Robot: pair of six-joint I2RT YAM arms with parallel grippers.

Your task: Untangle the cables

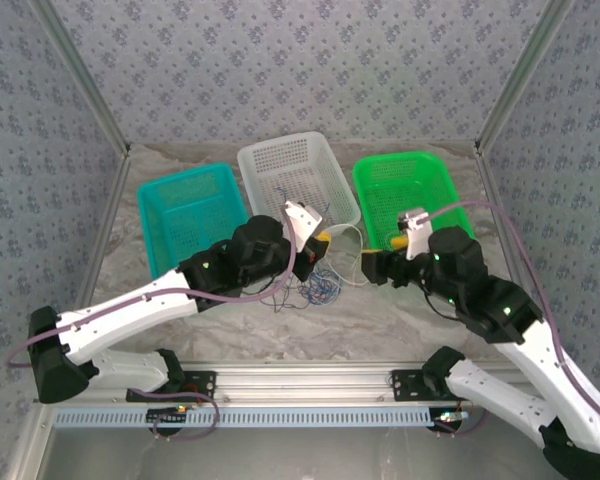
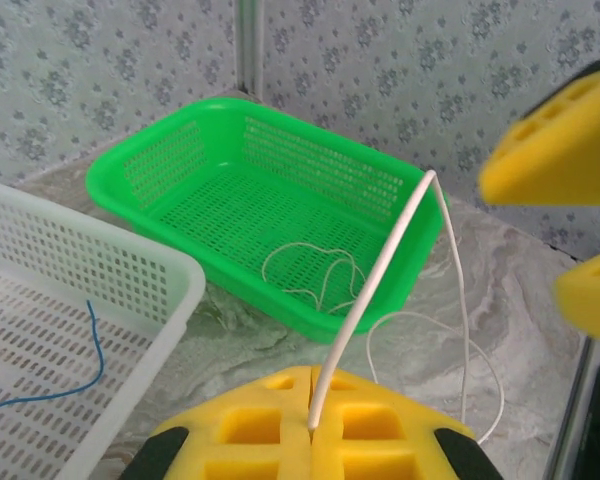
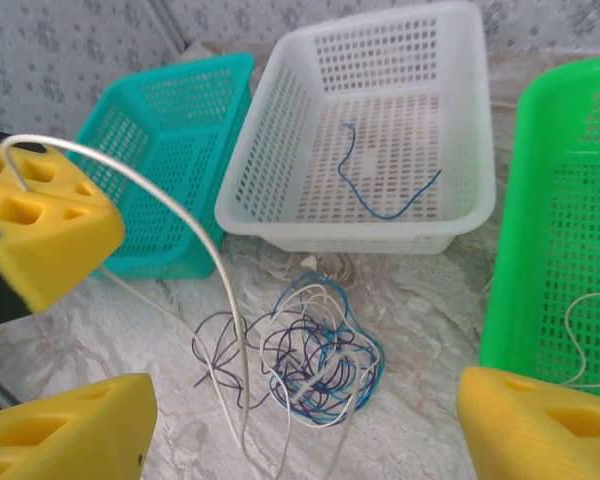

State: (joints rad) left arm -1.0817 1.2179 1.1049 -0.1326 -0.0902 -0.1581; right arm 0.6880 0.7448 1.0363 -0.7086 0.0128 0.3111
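Three plastic baskets stand in a row at the far side of the marbled table: a teal basket at the left, a white basket in the middle and a green basket at the right. The tangle of cables lies on the table just in front of the white basket, between the two arms. It is a loose knot of white, blue and dark wires that cross each other in many curls.

The left gripper is above the far side of the tangle, near the front edge of the white basket. Its yellow pads are pressed together on the held white cable. This cable rises from between the pads, bends sharply at its highest point and falls to the table in front of the green basket, where it makes a wide loop. I cannot tell if its other part is caught in the tangle.

The right gripper is to the right of the tangle, near the front corner of the green basket. Its fingers are wide apart and hold nothing.

One blue cable lies alone on the floor of the white basket. One loose white cable lies curled on the floor of the green basket.
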